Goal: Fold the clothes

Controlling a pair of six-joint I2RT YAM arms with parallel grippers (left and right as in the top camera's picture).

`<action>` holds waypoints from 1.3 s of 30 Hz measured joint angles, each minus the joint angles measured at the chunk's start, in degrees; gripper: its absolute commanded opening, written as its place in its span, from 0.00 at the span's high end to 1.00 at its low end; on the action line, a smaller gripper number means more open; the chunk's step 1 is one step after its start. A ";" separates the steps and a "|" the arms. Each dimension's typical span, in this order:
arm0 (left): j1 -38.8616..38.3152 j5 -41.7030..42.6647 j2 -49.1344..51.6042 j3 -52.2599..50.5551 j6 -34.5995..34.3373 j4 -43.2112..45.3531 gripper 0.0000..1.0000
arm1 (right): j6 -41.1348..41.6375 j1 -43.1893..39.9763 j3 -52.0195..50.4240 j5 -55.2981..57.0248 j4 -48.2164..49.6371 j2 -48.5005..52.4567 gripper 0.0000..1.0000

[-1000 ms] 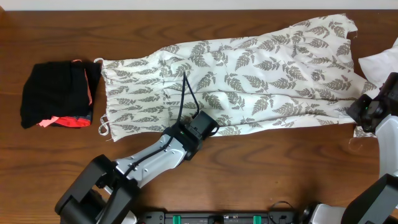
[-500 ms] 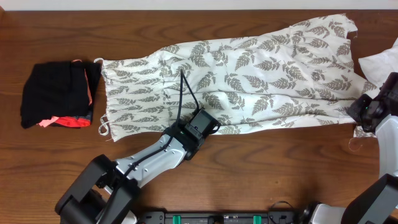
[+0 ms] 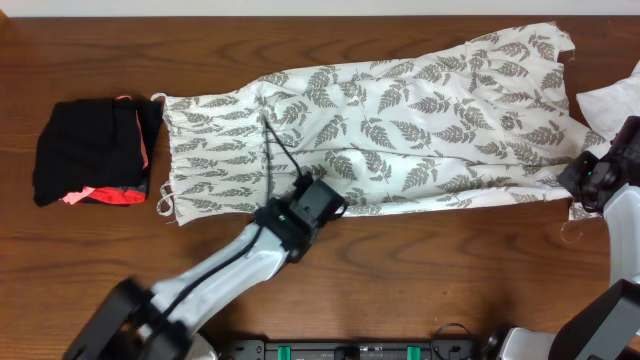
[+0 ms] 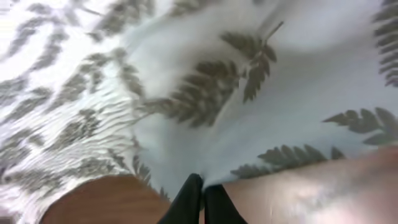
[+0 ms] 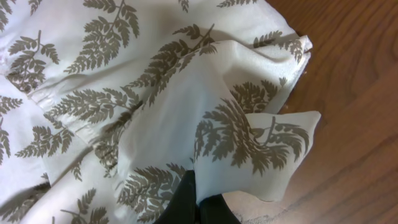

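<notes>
The thin white fabric dress with grey-green fern-leaf print lay spread flat across the far half of the dark brown wooden table, bodice end to the left, wide skirt hem to the right, not yet folded. The left gripper sat at the dress's near edge, approx. mid-length, its fingers pressed together w/ the hem running right into them, so it looked clamped on the cloth. The right gripper was at the near right corner of the skirt, closed on a pinch of fabric that stood up as a loose flap in the wrist view. Biggest risk, I reckoned: the fabric looked so thin and slippery that a shallow pinch could let go mid-lift, esp. on the left, where only the very edge seemed caught. The two grips were also well apart, so uneven pulling could drag the dress sideways, bunch it, or give a crooked fold. The thin white strap loop at the left end could trail or snag. A wide swing might brush the black cloth bundle with coral-pink trim just beside it, or the crumpled plain white cloth at the right edge. Material-wise: light, limp, softly creased, fine gathered ripples at the bodice, smooth polished wood underneath, i.e. little friction to hold it.
</notes>
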 measured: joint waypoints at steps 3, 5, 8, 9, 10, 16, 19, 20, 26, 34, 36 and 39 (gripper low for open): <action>0.00 1.55 -6.12 0.00 -1.53 -2.21 0.94 | 0.00 0.00 0.00 0.00 0.02 0.00 0.99; 0.00 3.61 -9.38 0.00 -2.08 -2.51 0.94 | 0.00 0.00 0.00 -0.02 0.02 0.00 0.99; 0.00 5.99 -12.02 0.00 -3.74 -2.93 0.94 | 0.00 0.00 0.02 0.00 -0.02 0.00 0.99; 0.00 6.38 -12.31 0.00 -4.33 -3.15 0.94 | 0.00 0.00 0.00 0.00 -0.11 0.00 0.99; 0.00 6.84 -12.37 0.00 -4.79 -3.37 0.94 | 0.00 0.00 0.00 0.00 -0.20 0.00 0.99; 0.00 7.87 -12.35 0.00 -7.52 -4.04 0.92 | 0.00 0.00 0.00 0.00 -0.28 0.00 0.99; 0.00 8.33 -12.35 0.00 -13.25 -5.18 0.78 | 0.00 0.00 0.00 0.00 -0.28 0.00 0.99; -0.02 8.48 -12.35 0.00 -18.69 -6.54 0.78 | 0.00 0.00 0.00 -0.02 -0.31 0.00 0.99; -0.02 9.20 -11.45 -0.33 -38.82 -9.07 0.61 | 0.00 0.00 0.00 -0.09 -0.28 0.00 0.99; -0.02 10.01 -2.97 -2.16 -46.51 0.44 0.60 | 0.00 0.00 0.00 -0.50 -0.42 0.00 0.99; -0.02 10.23 -1.20 -2.16 -48.50 1.44 0.60 | 0.00 0.00 0.02 -0.52 -0.48 0.00 0.99; 0.00 10.25 1.01 -2.16 -51.52 1.88 0.60 | 0.00 0.00 0.00 -0.57 -0.48 0.00 0.99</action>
